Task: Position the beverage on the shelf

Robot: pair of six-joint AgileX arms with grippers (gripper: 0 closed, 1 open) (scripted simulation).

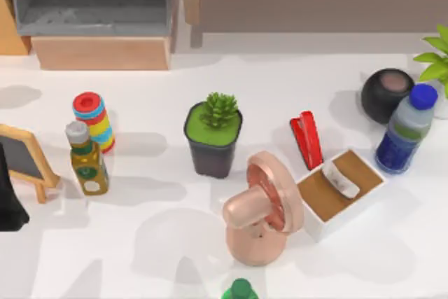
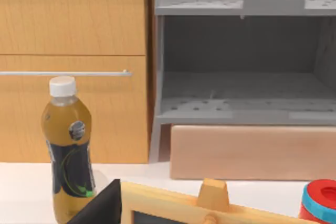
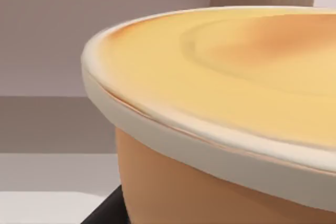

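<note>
Green cap [image 1: 240,290] at front edge; tea bottle [image 1: 87,160] upright left; left tool [image 2: 102,208] state unclear.

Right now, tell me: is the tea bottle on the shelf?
No, the tea bottle stands on the table, in front of the shelf.

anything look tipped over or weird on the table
The red stapler lies on the table beside the white box. The blue-capped water bottle by the black round pot appears to tilt. Nothing looks spilled or broken.
</note>
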